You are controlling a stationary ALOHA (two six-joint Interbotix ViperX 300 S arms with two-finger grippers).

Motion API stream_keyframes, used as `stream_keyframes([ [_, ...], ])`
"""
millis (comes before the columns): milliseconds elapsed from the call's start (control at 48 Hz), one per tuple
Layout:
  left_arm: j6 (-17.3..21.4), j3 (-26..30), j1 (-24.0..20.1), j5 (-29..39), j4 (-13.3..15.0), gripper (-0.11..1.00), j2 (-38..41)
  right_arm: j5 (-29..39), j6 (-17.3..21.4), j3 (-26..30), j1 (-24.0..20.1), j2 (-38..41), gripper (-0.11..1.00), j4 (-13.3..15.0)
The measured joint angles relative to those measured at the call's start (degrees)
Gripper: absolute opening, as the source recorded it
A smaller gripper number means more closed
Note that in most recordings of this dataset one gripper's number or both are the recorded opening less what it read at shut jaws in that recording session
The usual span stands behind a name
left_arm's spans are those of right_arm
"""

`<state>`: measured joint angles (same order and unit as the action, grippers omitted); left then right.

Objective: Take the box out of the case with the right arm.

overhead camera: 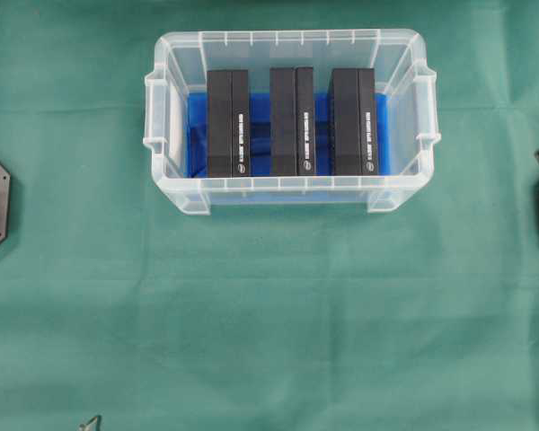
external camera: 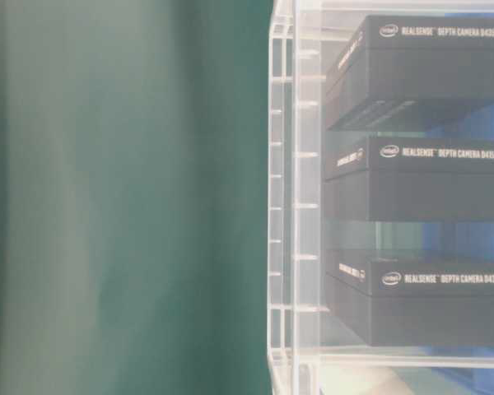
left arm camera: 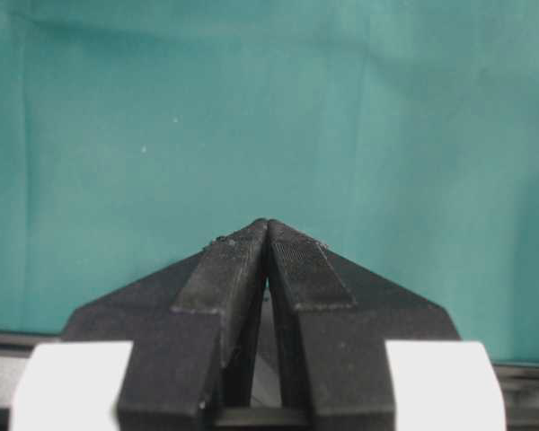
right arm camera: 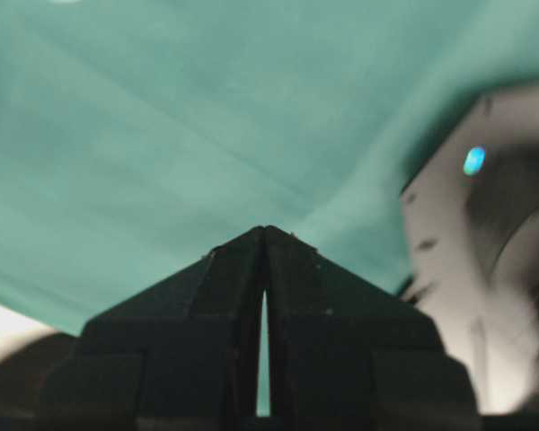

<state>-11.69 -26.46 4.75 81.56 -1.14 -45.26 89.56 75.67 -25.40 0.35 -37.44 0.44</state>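
Green cloth (overhead camera: 269, 314) covers the whole table in front of you, faintly creased, and the case (overhead camera: 292, 199) sits on it toward the far side, a little right of centre in the overhead view. You can see its clear walls, the rim handles at both short ends, and the bright blue lining (overhead camera: 196, 135) on its floor.

Inside the case stand three black boxes side by side, apart from one another, with blue showing between them: the left box (overhead camera: 227, 123), the middle box (overhead camera: 292, 121) and the right box (overhead camera: 354, 120). From the table-level view, through the case wall, you can read white print on each: the Intel logo followed by "REALSENSE DEPTH CAMERA D435". A second, smaller line of print runs along the adjoining face of each box, too blurred for you to read. In the overhead view the same print shows only as thin white strips near the front edges.

Your left gripper (left arm camera: 268, 224) is over bare cloth with its two black fingers pressed together at the tips, holding nothing; white parts flank it at the bottom of the left wrist view. Your right gripper (right arm camera: 264, 230) is likewise closed tip to tip and empty, over the cloth, with a blurred pale and dark piece of hardware at the right of its view. Neither gripper is near the case.
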Motion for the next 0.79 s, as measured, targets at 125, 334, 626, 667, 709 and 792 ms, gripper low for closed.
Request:
stream_keyframes([
  [125,0.00,0.00,0.00,0.00,0.00,0.00,0.09,1.58,8.88,0.09,0.00,0.00,0.00,0.09],
  [334,-0.18,0.00,0.00,0.00,0.00,0.00,0.09,1.76,9.58,0.18,0.00,0.09,0.00,0.00],
  [626,-0.18,0.00,0.00,0.00,0.00,0.00,0.09,1.76,4.92,0.35,5.01,1.05,0.00,2.46],
  [667,-0.18,0.00,0.00,0.09,0.00,0.00,0.09,1.76,2.29,0.35,6.94,1.32,0.00,2.64],
  [709,-0.18,0.00,0.00,0.09,0.00,0.00,0.09,1.76,-0.26,0.53,8.88,1.58,0.00,2.72],
  [792,-0.18,0.00,0.00,0.09,0.00,0.00,0.09,1.67,-5.01,0.88,13.10,2.46,0.00,2.81],
])
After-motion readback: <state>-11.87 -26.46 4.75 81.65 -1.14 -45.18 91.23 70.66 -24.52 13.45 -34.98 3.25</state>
